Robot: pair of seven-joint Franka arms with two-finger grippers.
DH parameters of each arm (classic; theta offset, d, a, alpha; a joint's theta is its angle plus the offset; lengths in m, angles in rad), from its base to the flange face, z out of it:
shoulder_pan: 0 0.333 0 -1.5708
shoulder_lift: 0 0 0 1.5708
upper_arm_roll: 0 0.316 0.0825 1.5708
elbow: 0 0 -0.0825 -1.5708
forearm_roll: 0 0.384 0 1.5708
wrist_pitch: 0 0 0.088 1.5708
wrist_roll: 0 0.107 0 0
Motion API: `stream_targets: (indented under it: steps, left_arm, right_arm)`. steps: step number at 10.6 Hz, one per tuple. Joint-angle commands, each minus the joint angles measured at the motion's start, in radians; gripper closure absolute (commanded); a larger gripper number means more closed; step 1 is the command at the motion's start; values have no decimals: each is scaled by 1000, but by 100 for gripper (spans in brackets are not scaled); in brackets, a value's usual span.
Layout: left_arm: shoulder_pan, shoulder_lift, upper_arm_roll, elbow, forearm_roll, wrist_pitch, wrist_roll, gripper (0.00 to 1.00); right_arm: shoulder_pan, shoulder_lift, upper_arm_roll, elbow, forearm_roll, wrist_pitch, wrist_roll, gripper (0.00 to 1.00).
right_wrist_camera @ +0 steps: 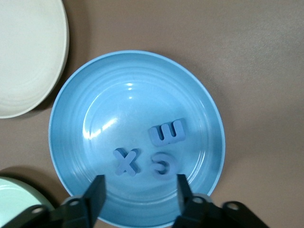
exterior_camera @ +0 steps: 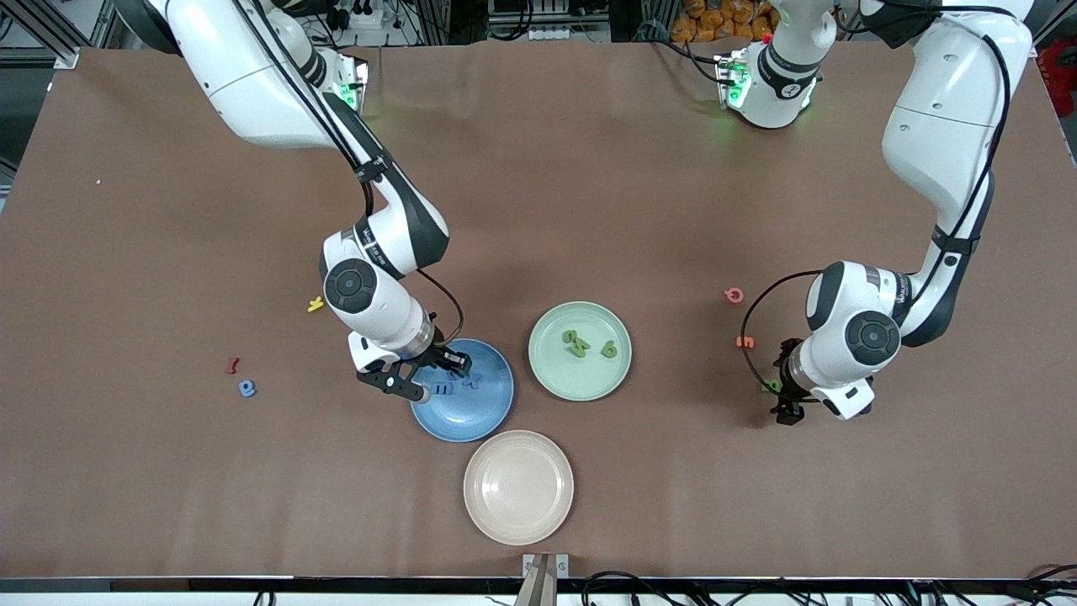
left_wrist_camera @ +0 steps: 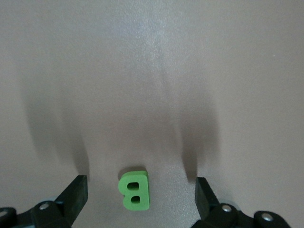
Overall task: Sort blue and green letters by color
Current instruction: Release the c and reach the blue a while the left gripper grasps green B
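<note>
1. Front view: the right gripper (exterior_camera: 427,376) is hovering over the blue plate (exterior_camera: 471,412), fingers parted and holding nothing. Blue letters (exterior_camera: 458,383) are lying in that plate, partly covered by the gripper, so their count is hard to make out here.
2. Three green letters (exterior_camera: 587,344) are sitting in the green plate (exterior_camera: 580,380); a cream plate (exterior_camera: 518,486), nearer the camera, is holding nothing.
3. One more blue letter (exterior_camera: 247,388) is lying toward the right arm's end of the table, beside a dark red letter (exterior_camera: 232,364); a yellow letter (exterior_camera: 315,305) is lying farther from the camera than those two.
4. The left gripper (exterior_camera: 784,402) is hanging low toward the left arm's end of the table, and a green sliver is peeking out beside it. A pink letter (exterior_camera: 734,295) and an orange letter (exterior_camera: 745,342) are lying nearby.
5. Left wrist view: a leaf-green chunky B (left_wrist_camera: 134,189) is lying flat on the table between the spread, untouching fingers (left_wrist_camera: 73,194).
6. Right wrist view: a blue X (right_wrist_camera: 126,161), an m (right_wrist_camera: 167,132) and an e (right_wrist_camera: 163,163) are lying in the blue plate, just clear of the parted fingers (right_wrist_camera: 95,197). The cream and green plates are being cut off at the edges.
</note>
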Motion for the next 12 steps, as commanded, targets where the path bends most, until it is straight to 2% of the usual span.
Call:
stream_targets:
  steps: [1,6,8,9,12]
  left_arm:
    - [-6,8,5,-3,-13,28,-16,0]
    - [-15,19,15,-4,-11,46,-22,1]
    - [-32,20,34,-4,36,47,-83,70]
    - [-32,25,36,-3,51,47,-142,100]
    - [-32,25,36,5,64,47,-221,100]
  right_arm:
    - [-2,10,-5,30,-25,-13,-26,0]
    - [-122,-16,-13,27,-74,-163,-504,0]
    - [-190,-24,-11,24,-132,-182,-621,0]
    - [-223,-25,-11,23,-137,-183,-677,0]
    - [-336,-48,-13,-6,-152,-185,-891,0]
